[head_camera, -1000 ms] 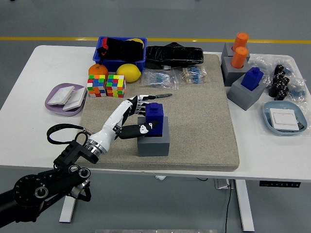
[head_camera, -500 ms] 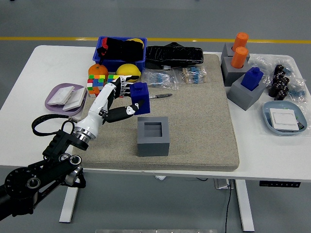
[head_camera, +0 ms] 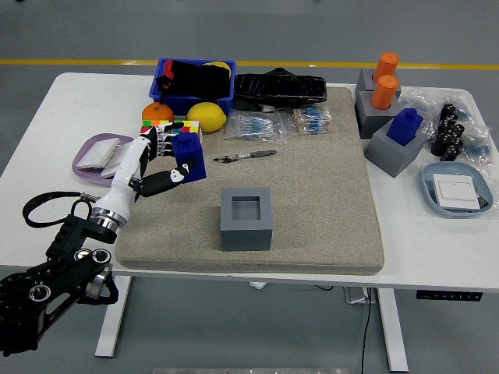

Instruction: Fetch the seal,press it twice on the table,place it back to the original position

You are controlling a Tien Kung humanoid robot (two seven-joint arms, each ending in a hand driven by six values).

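Left hand (head_camera: 160, 160): fingers grasping the blue seal (head_camera: 189, 155), holding it near the mat's (head_camera: 327, 202) left edge.
Gray holder (head_camera: 245, 218): sitting empty mid-mat.

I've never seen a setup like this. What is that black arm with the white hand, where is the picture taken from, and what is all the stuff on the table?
The picture comes from a camera high on a humanoid robot, looking down over a white table. The black arm entering from the lower left is the robot's own left arm, ending in a five-fingered left hand. Its fingers grip a blue seal, a stamp block, held over the left part of a beige mat. The grey holder in the middle of the mat is empty; its square socket would fit the seal. Its right arm is not visible.

Around it lie a pen, colourful puzzle cubes, an orange, a lemon, a blue bin and a purple tray. On the right stand more grey holders, one with a second blue seal, another with orange cylinders.
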